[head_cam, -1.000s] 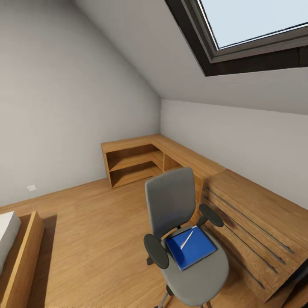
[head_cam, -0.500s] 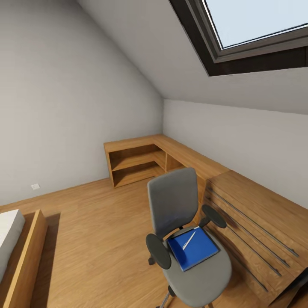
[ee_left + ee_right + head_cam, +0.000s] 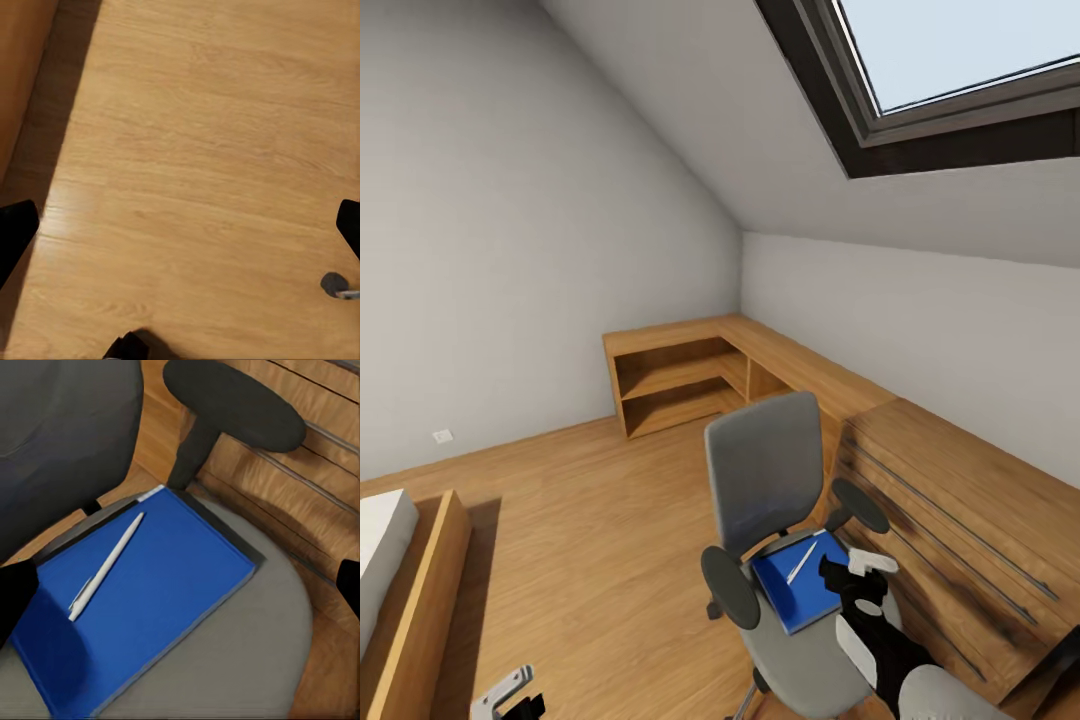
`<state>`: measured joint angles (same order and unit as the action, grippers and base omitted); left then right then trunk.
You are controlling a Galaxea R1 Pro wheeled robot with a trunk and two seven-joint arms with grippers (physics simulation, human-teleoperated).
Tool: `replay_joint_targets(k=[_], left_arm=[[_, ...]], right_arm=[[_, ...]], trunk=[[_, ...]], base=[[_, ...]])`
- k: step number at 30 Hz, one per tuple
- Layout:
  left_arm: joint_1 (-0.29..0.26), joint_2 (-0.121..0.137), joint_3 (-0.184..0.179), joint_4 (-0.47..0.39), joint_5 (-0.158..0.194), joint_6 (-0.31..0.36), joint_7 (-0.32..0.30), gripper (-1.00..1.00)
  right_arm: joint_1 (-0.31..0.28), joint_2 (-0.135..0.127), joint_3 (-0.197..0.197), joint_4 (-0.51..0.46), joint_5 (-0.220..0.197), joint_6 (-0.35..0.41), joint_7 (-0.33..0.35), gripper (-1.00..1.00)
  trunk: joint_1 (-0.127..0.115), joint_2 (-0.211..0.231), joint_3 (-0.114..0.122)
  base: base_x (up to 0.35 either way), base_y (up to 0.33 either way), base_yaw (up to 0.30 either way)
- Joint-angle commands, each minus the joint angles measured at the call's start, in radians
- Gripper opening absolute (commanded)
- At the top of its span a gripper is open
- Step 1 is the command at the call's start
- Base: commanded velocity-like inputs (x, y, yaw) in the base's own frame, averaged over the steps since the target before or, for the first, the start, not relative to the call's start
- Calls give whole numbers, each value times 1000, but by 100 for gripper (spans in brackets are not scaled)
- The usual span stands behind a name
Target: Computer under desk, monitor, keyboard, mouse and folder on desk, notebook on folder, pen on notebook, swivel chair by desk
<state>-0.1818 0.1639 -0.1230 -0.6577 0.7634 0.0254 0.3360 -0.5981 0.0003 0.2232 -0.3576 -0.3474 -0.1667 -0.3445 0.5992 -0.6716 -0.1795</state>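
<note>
Early days: folder (image 3: 807, 585) and pen (image 3: 798, 562) lie on the chair (image 3: 785, 540). Right gripper (image 3: 180, 585) hovers spread, empty, above them (left gripper (image 3: 180, 232) too, at 7 o'clock).

The swivel chair (image 3: 790, 560) stands on the floor (image 3: 590, 520), just beside the wooden drawer unit (image 3: 950, 540) on its right. On the chair's seat lies the folder (image 3: 795, 585), with the pen (image 3: 798, 562) on top of it. Behind the chair, low shelving (image 3: 680, 380) runs along the wall. Left of the chair, well apart, is the bed (image 3: 390, 590).
</note>
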Motion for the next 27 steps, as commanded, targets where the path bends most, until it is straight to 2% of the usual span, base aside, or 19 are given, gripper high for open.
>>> replay_joint_targets(k=[1,5,8,12,16,21,27], left_arm=[[-3,3,-7,9,4,-23,7,100],[-8,4,-8,23,2,-101,5,100],[-8,3,-9,29,4,-139,3,100],[-9,-1,-11,56,6,-156,3,100],[-10,-4,-17,95,2,-162,3,100],[-10,-13,-48,114,1,-165,3,100],[-9,-19,-59,117,1,-167,4,100]], right_arm=[[-9,1,9,13,-13,6,-5,100],[-19,8,10,53,-15,2,-4,100],[-21,20,10,87,-14,-43,-2,100],[-21,36,12,111,-10,-114,0,100],[-22,45,14,121,-8,-150,1,100],[-22,48,15,124,-7,-158,10,100],[-21,46,15,124,-3,-163,28,100]], trunk=[[0,-1,-2],[0,-1,-2],[0,-1,-2],[0,-1,-2],[0,-1,-2],[0,-1,-2],[0,-1,-2]], base=[[0,0,0],[0,0,0],[0,0,0],[48,11,0],[218,47,0],[298,14,0],[141,3,0]])
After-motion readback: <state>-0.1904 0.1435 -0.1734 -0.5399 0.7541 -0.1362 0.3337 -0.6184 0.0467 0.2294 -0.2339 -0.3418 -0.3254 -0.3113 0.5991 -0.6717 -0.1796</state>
